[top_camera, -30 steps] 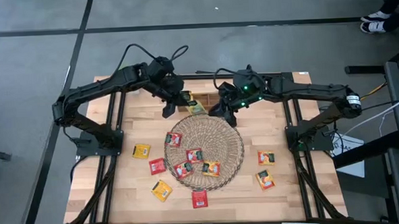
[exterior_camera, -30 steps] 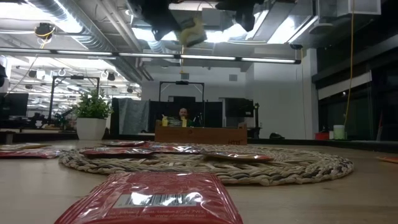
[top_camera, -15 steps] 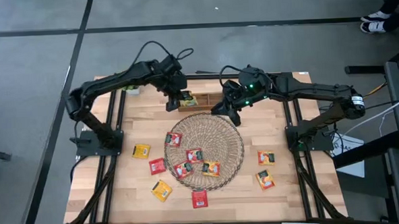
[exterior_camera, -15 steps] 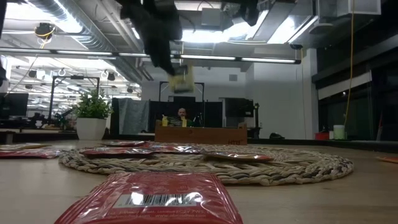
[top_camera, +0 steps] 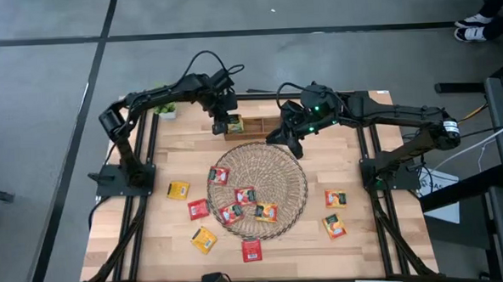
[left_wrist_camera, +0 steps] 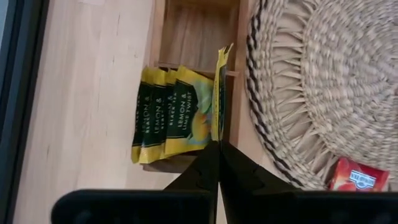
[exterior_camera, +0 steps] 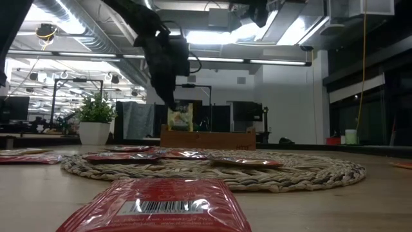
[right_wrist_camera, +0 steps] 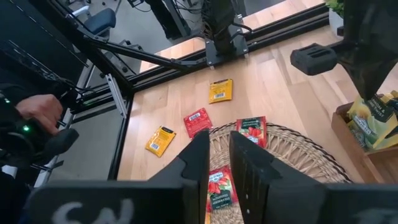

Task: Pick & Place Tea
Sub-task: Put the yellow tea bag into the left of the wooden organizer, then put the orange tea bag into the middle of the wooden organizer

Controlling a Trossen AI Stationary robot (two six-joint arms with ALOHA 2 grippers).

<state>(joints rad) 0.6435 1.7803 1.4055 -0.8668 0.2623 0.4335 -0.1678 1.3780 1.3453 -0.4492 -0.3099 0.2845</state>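
My left gripper point(left_wrist_camera: 218, 144) is shut on a yellow tea sachet point(left_wrist_camera: 219, 93) and hangs it just above a wooden box point(top_camera: 259, 126) at the table's far edge. In the low view this sachet point(exterior_camera: 180, 118) hangs right over the box point(exterior_camera: 207, 139). Several yellow sachets point(left_wrist_camera: 168, 115) stand in the box. My right gripper point(right_wrist_camera: 219, 163) hovers above the far rim of the round wicker mat point(top_camera: 278, 169), slightly open and holding nothing. Red and orange sachets point(top_camera: 244, 195) lie on the mat, and others point(top_camera: 197, 209) lie on the table. My left gripper pinches the yellow sachet's upper edge point(left_wrist_camera: 218, 138) between its two fingertips. The fingers come from above, slanting down. The sachet hangs upright below them, edge-on to the wrist camera, its lower end over the wooden box.
A small potted plant point(top_camera: 167, 111) stands at the far left corner. Loose sachets lie left of the mat point(top_camera: 178, 190), near the front edge point(top_camera: 252, 251) and on the right point(top_camera: 335, 198). A person's hand point(right_wrist_camera: 37, 112) shows beyond the table.
My left gripper has gone down and toward the table's far edge with the yellow sachet, tipping more steeply downward. The sachet has sunk from high above the mat's far rim to just over the wooden box. My right gripper has stayed where it was.
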